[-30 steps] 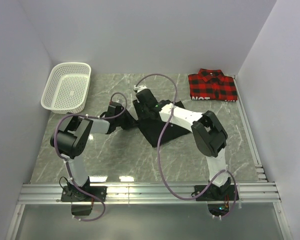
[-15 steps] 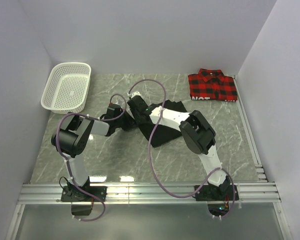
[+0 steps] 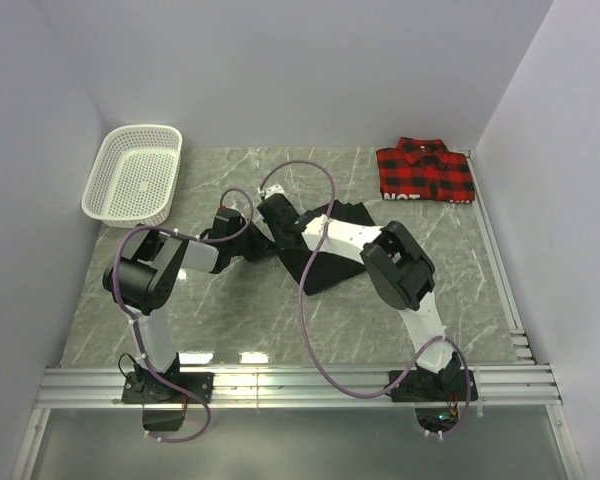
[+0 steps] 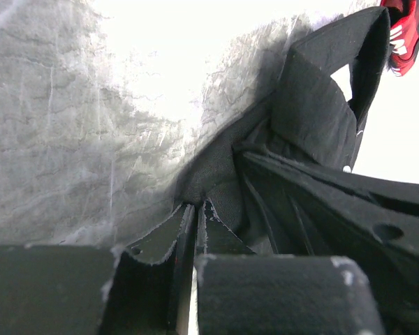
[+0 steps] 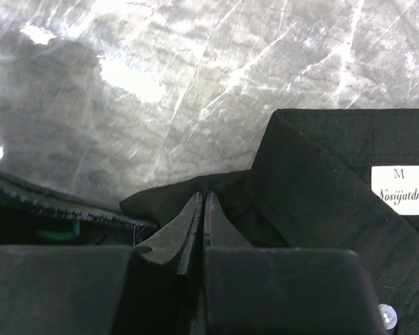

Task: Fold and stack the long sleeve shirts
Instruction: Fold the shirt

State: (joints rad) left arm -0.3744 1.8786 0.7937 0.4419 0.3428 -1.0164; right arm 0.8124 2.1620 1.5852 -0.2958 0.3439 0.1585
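The black long sleeve shirt [image 3: 332,270] lies crumpled mid-table, mostly under my right forearm. In the right wrist view its collar and white size label [image 5: 400,190] show, with pale buttons at the lower right. My right gripper [image 5: 204,196] [image 3: 272,211] is shut, pinching a fold at the shirt's left edge. My left gripper [image 4: 197,206] [image 3: 262,244] is shut on black fabric [image 4: 314,118] close beside it. The red-and-black plaid long sleeve shirt [image 3: 425,172] [image 4: 409,28] lies folded at the back right corner.
A white mesh basket [image 3: 133,172] stands at the back left, by the left wall. Grey marble table [image 3: 230,310] lies bare in front of the shirt. A purple cable [image 3: 302,300] loops over the right arm. Walls close in on three sides.
My right arm came down a little over the black shirt and its jaws closed on the shirt's left edge. The left jaws closed further on the fabric. The plaid shirt and basket stayed put.
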